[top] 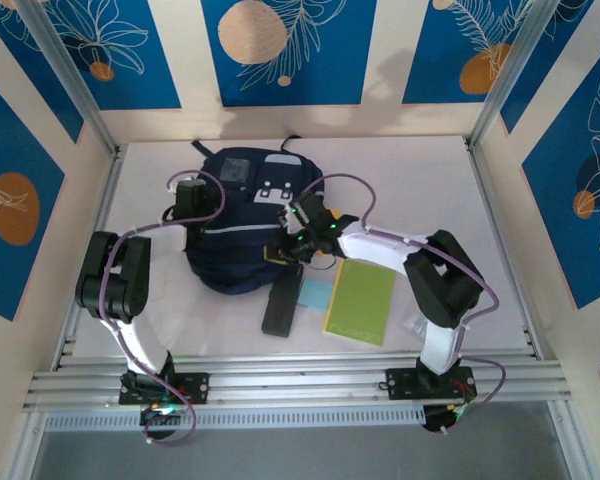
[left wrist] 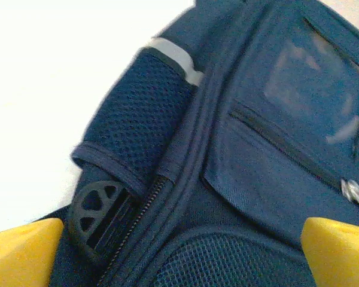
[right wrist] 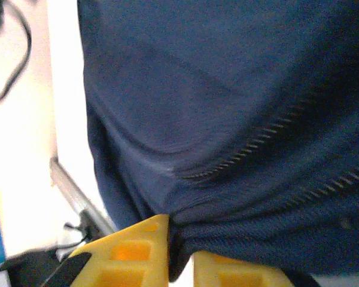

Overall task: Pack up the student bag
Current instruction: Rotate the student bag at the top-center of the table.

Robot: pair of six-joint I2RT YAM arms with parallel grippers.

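On the right flank of the student bag [top: 230, 230], my right hand [right wrist: 179, 245] pinches fabric below the zipper [right wrist: 257, 143], while my left hand [left wrist: 179, 245] is open at the bag's other side.

Two arms, as we are viewing them from above: the left arm [top: 140, 340] and the right arm [top: 380, 245] are each showing white link shells between bulky black joint housings; purple cables [top: 345, 179] are running along both; we are noting black bases [top: 160, 388] carrying small red marks, and green lamps [top: 300, 238] are glowing at the right wrist. From the wrist cameras we are seeing the left gripper [left wrist: 179, 254] and the right gripper [right wrist: 180, 260]; their fingers [right wrist: 131, 254] are showing yellow plastic with moulded rectangular recesses.
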